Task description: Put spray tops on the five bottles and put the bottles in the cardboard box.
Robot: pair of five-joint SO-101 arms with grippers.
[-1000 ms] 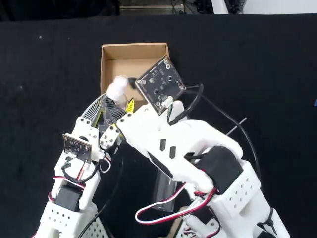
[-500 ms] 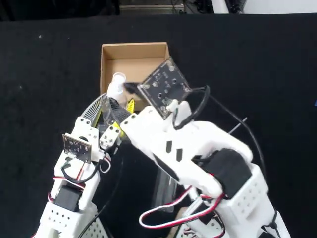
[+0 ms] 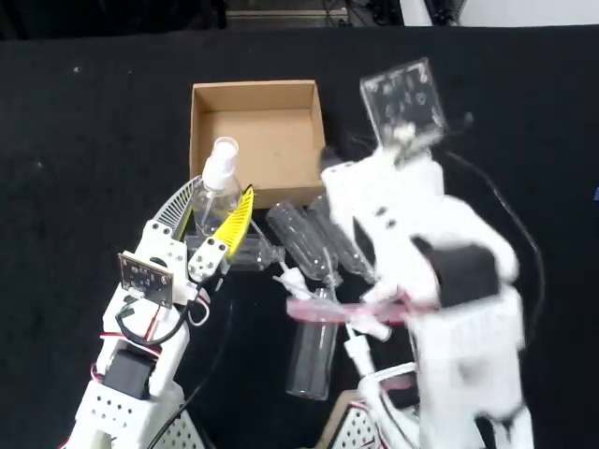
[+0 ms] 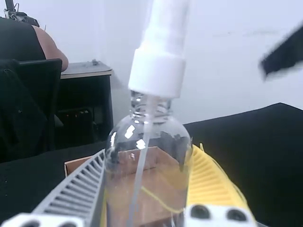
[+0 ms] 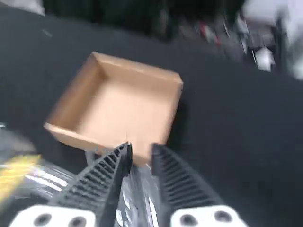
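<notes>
Top (image 3: 223, 157) on, right gripper (image 5: 140, 151) backs off, released and empty
Left gripper (image 3: 220, 198) clamps the bottle (image 4: 144, 189); box (image 3: 255, 90) next

**A:** What surface underlies the high view?

**B:** A counter draped in matte black cloth (image 3: 94, 112), spanning the view from side to side. A pale white surface (image 3: 529, 11) shows beyond its far right corner.

**A:** And what stands behind it in the left wrist view?

**B:** A plain white wall (image 4: 236, 56). Before it stands a dark cabinet with a grey top (image 4: 87, 109), and just beside that a black chair back (image 4: 28, 104).
</notes>
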